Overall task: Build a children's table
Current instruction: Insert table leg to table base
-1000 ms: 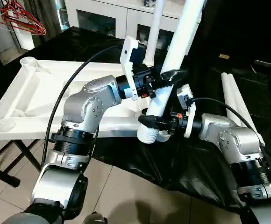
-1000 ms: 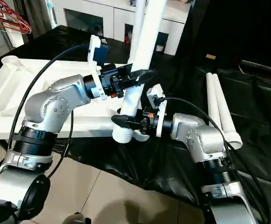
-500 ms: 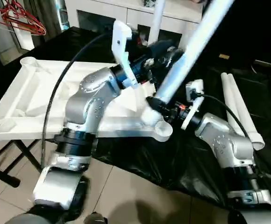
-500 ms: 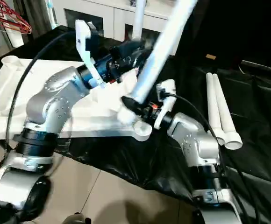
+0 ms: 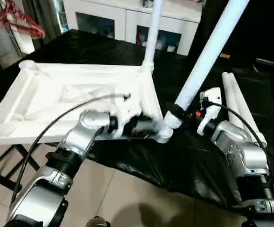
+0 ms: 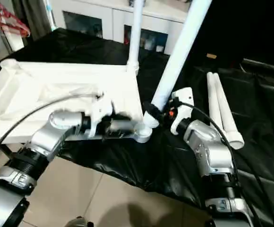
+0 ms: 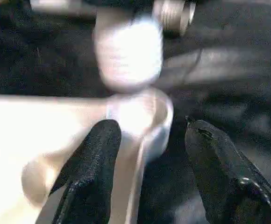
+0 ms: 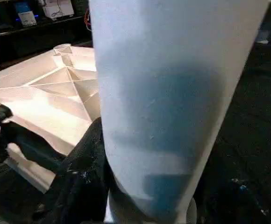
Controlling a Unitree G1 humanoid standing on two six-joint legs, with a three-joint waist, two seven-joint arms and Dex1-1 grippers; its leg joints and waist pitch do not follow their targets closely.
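Left eye view: my right gripper (image 5: pixel 175 113) pinches a tilted leg (image 5: pixel 204 56) above the corner socket (image 5: pixel 164 135); my left gripper (image 7: pixel 149 140), fingers spread, straddles that socket.

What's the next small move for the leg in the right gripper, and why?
Probably stand the leg upright and shift its ribbed end over the near corner socket. It leans, held by the right gripper just beside the socket, not in it; the left gripper is open around the socket.

Head stereo downward; wrist close-ups.
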